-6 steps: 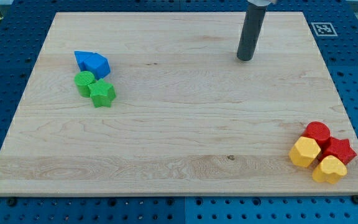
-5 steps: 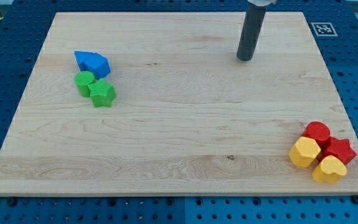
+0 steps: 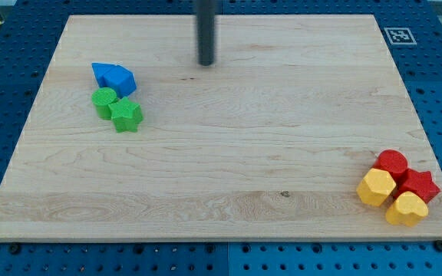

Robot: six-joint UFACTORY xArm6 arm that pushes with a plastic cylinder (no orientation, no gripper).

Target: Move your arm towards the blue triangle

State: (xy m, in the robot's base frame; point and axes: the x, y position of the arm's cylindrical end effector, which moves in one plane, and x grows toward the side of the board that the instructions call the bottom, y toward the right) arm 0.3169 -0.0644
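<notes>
Two blue blocks sit touching at the view's upper left: a blue triangle [image 3: 101, 72] and another blue block [image 3: 120, 80] pressed against its right side. My tip [image 3: 206, 63] rests on the board to the right of them, a little above their level, with a clear gap of bare wood between. The dark rod rises from the tip out of the view's top.
A green round block [image 3: 103, 100] and a green star [image 3: 126, 116] sit just below the blue blocks. At the view's lower right are a red round block [image 3: 392, 163], a red star [image 3: 420, 185], a yellow hexagon [image 3: 377, 187] and a yellow heart [image 3: 407, 208]. A marker tag [image 3: 400, 35] sits at the board's upper right corner.
My tip has slid left across the upper part of the board, from right of centre to left of centre, closer to the blue blocks. No block has moved.
</notes>
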